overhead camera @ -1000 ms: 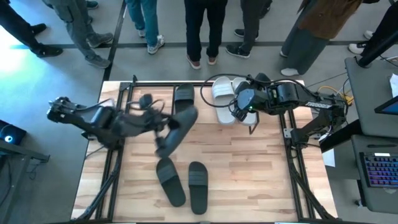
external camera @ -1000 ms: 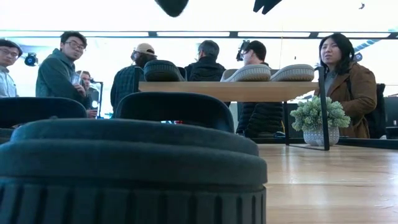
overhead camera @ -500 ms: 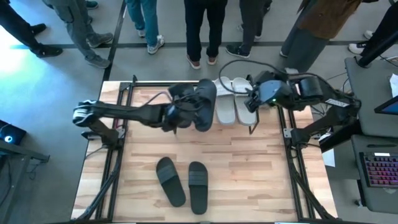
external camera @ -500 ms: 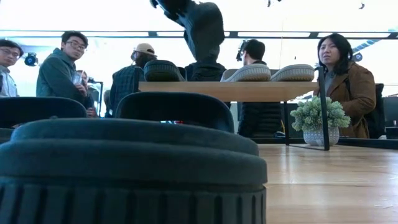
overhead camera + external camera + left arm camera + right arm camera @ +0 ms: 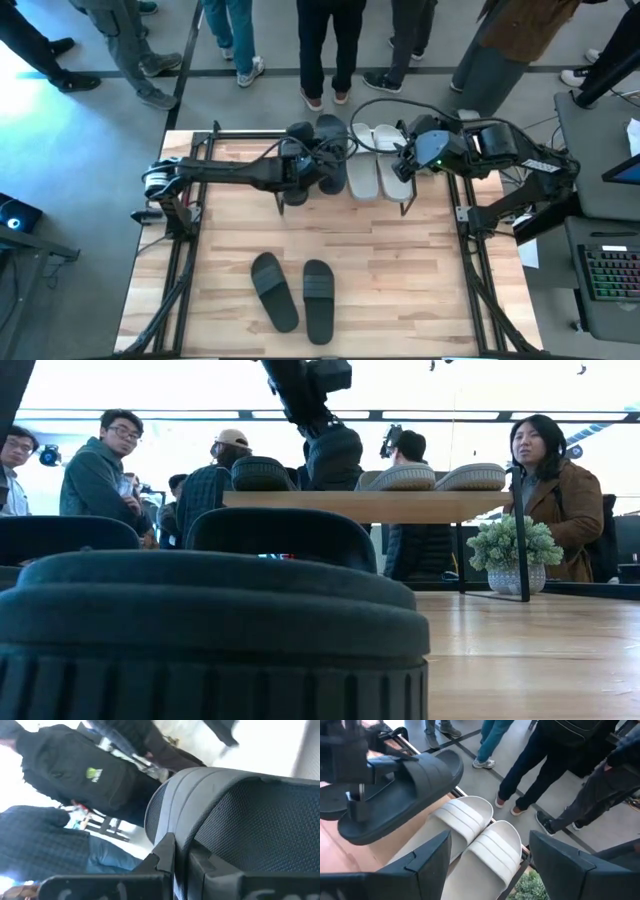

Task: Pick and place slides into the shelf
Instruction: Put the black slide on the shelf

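**Arm and gripper posture**

The left arm reaches from the table's left edge across toward the far middle, nearly straight and level. The left gripper [image 5: 322,165] is at its tip with its fingers clamped together; in the low view it hangs down from above [image 5: 325,435]. The right arm is folded at the far right. The right gripper [image 5: 400,165] points toward the middle, its fingers [image 5: 427,862] spread wide apart.
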Motion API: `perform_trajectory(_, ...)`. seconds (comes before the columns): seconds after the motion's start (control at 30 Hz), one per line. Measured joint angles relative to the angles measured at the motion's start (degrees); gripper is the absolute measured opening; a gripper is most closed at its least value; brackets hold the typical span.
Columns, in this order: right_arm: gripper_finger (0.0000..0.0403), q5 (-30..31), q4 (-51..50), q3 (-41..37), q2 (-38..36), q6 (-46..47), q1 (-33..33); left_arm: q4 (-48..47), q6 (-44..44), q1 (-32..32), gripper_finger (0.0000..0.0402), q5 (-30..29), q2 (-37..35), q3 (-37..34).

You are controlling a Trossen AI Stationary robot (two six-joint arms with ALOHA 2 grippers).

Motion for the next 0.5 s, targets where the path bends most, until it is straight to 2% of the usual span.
perform_trajectory(0.2,0.0258,0.0,-0.09,0.0,0.0,-0.03,0.0,-5.05,-4.4,0.11,0.0,2.05,0.07,-0.19)
perform_trajectory(0.5,0.0258,-0.05,-0.07,0.0,0.13,-0.16,0.0,-8.26,-4.81,0.66,0.0,3.32,0.22,-0.78)
